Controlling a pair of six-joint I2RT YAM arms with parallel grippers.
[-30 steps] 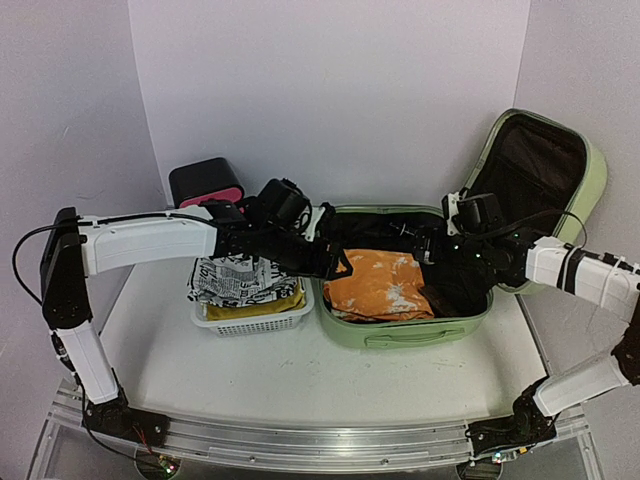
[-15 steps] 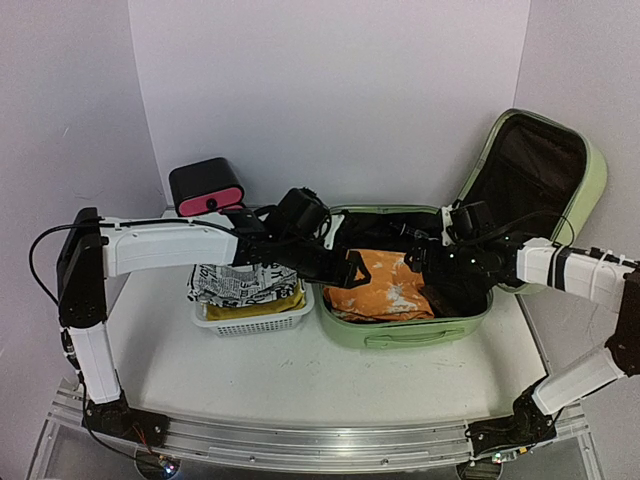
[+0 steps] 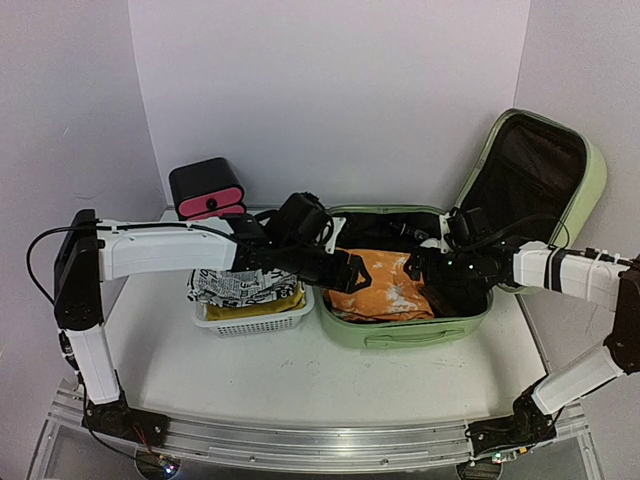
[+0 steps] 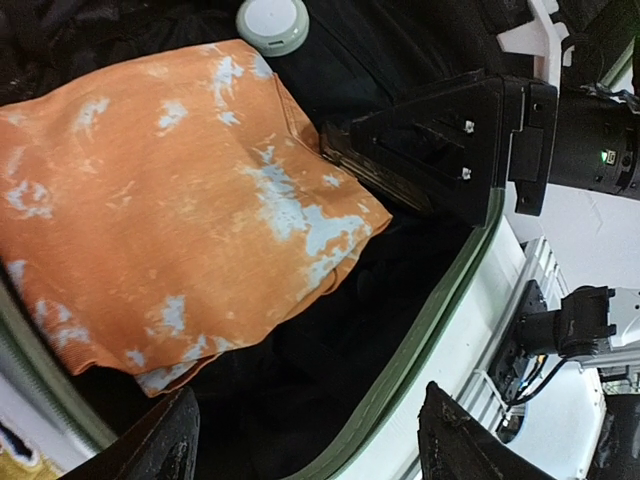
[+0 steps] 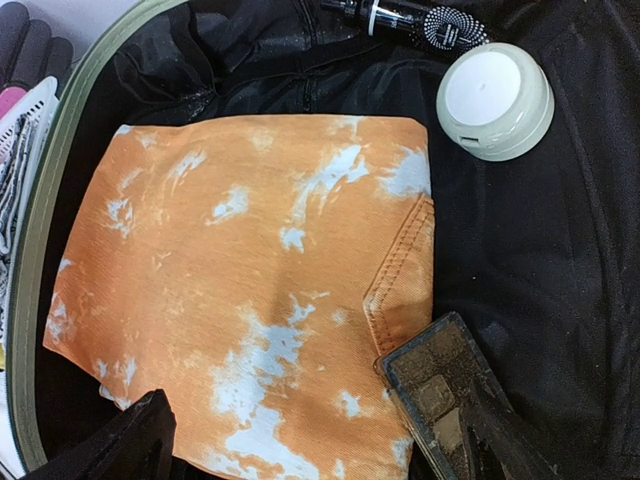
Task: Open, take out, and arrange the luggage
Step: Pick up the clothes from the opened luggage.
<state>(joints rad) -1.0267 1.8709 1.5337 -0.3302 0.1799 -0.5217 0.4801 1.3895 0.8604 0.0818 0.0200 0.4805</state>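
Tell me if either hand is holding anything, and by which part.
Nothing is held. The right hand stands open over the orange cloth in the luggage, jaws not closed on it; the left hand is open and empty too.

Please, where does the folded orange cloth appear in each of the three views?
Top external: the orange cloth lies inside the open luggage, right of centre.
Left wrist: it fills the left half.
Right wrist: it fills the centre and left.
Shared landmark: the luggage's light-green rim next to it.
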